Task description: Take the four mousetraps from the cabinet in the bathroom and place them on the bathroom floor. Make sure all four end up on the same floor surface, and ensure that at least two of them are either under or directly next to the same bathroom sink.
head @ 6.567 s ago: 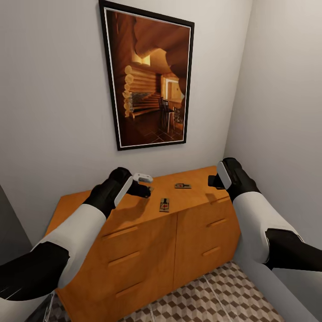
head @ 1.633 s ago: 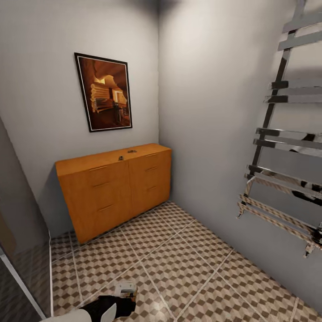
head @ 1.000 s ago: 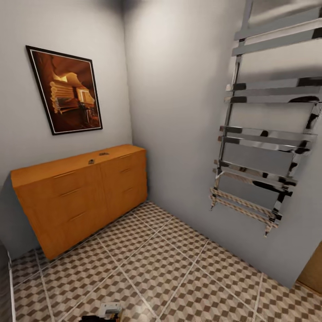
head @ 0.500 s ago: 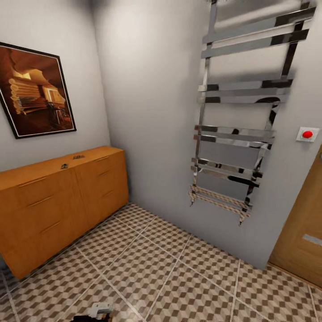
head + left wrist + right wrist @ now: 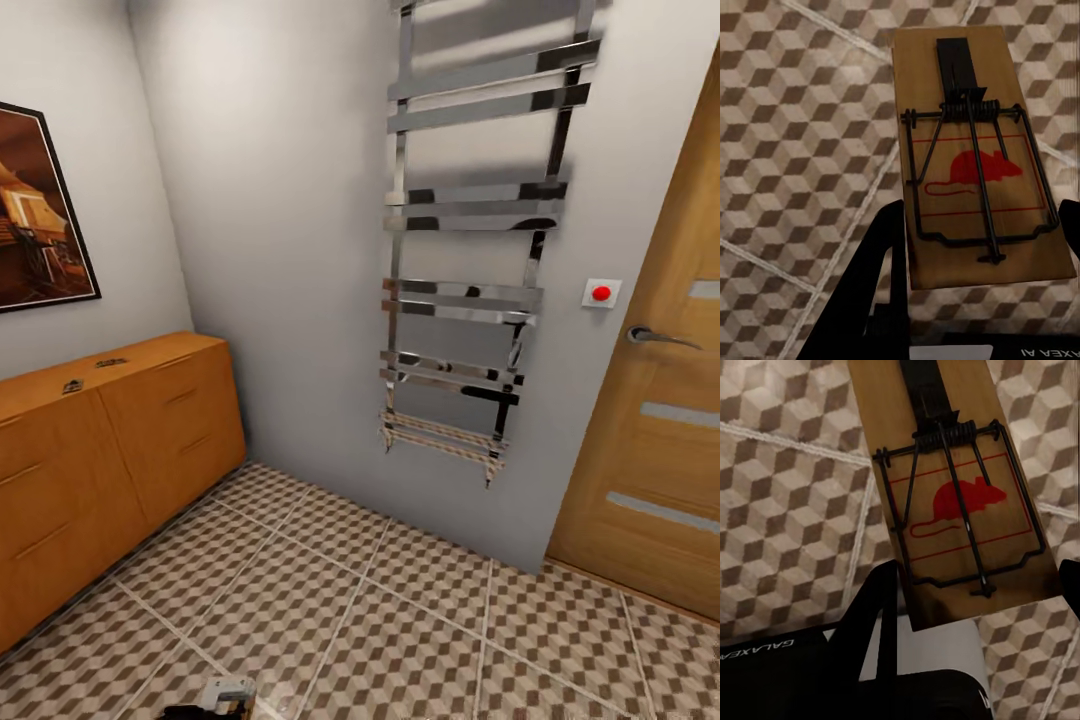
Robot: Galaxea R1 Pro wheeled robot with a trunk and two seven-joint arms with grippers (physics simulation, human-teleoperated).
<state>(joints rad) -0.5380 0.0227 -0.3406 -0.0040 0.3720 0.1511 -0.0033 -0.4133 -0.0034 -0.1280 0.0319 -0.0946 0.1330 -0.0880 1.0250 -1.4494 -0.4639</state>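
Two mousetraps [image 5: 90, 372] on cabinet [image 5: 120, 430] | towel rail [image 5: 470, 270], door [image 5: 650, 420] beside

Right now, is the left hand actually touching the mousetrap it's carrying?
Touching. In the left wrist view the mousetrap sits between the left hand's two dark fingers, its long edges meeting them with no gap, above the tiled floor.

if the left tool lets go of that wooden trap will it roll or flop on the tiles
The flat wooden mousetrap with a red mouse print looks like a stiff board, so it probably won't flop. Being flat and oblong, it likely lands flat on the cube-pattern tiled floor rather than rolling. Its wire spring may snag.
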